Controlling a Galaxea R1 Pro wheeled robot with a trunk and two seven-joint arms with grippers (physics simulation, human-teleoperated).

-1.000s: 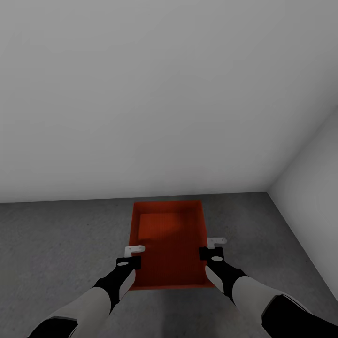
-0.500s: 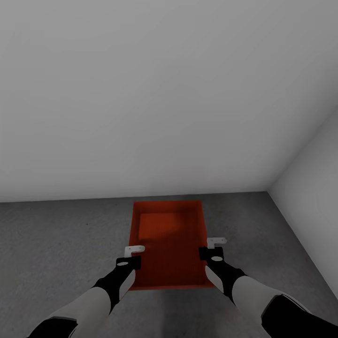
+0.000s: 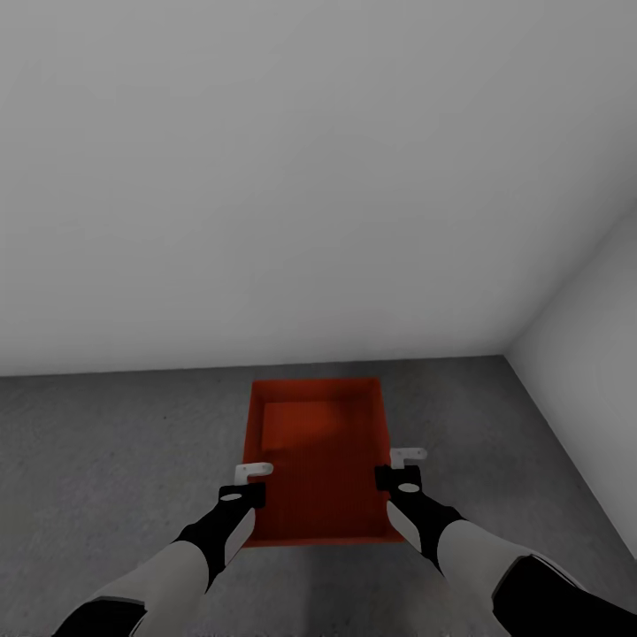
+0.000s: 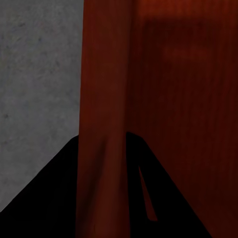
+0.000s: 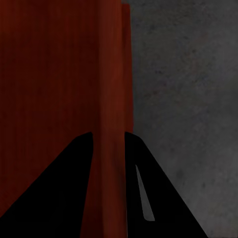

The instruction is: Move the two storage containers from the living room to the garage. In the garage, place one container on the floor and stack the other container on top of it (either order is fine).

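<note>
An orange-red storage container [image 3: 318, 495] lies lengthwise in front of me over the garage's dark grey concrete floor [image 3: 106, 460]. My left gripper [image 3: 252, 471] is shut on its left wall and my right gripper [image 3: 405, 458] on its right wall. In the left wrist view the thin wall [image 4: 104, 99] runs between the dark fingers [image 4: 54, 198]. The right wrist view shows the other wall [image 5: 111, 99] pinched in the same way. A paler rectangle [image 3: 299, 423] shows in the container's far half. I cannot tell whether the container touches the floor.
A pale grey wall [image 3: 265, 177] stands just beyond the container's far end. A second wall [image 3: 593, 372] closes the corner at the right. Bare concrete spreads to the left and right of the container.
The line where the wall meets the floor has crept slightly upward in the picture, so the camera has moved a little. Both grippers and the container stand as before.
</note>
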